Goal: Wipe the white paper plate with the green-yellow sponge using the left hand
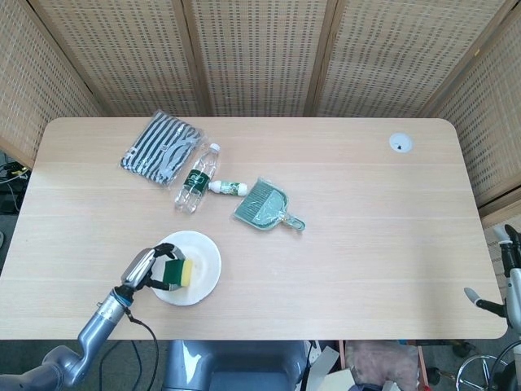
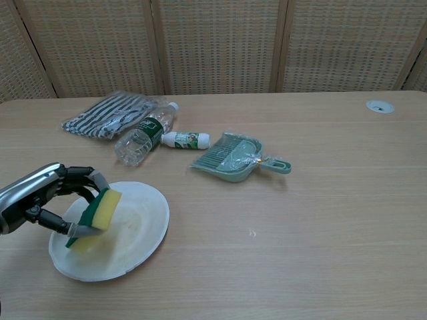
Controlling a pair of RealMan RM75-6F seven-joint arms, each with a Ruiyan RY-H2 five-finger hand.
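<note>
Fingers of the left hand (image 2: 47, 197) grip the green-yellow sponge (image 2: 97, 216) against the white paper plate (image 2: 137, 230) near the table's front edge; only the head view catches the right hand (image 1: 506, 281) (its state cannot be told); one water bottle (image 1: 195, 180), one small bottle (image 1: 227, 188), one dustpan (image 1: 265, 205), one striped packet (image 1: 161, 148).

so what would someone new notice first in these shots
Probably the left robot hand at the near left of the table, holding a green-yellow sponge against the white plate. Next, the cluster further back: a striped packet, a bottle lying on its side, a small tube and a green dustpan. The right robot hand only peeks in at the table's right edge.
</note>
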